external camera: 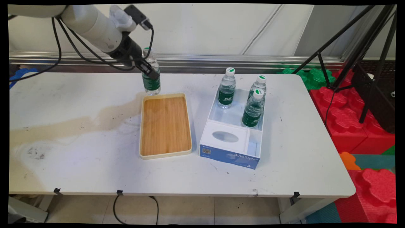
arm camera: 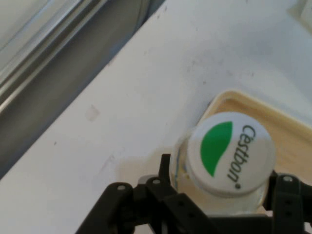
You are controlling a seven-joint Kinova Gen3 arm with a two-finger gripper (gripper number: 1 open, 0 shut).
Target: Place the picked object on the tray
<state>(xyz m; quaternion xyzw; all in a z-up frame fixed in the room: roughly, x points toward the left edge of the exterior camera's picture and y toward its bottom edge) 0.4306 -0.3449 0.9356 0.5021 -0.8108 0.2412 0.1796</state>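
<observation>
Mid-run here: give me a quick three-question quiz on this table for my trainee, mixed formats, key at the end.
1. True or false: the wooden tray has a bottle standing on it.
2. How many water bottles stand in the open cardboard box? A) two B) three C) four
3. Fill in: the end effector is at the ____ bottle, which it holds in the air near the tray's far edge.

Key
1. False. The tray holds nothing.
2. B. Three bottles stand in the box's far compartment.
3. Cestbon bottle, its fingers on either side of the body at the green label.
</observation>
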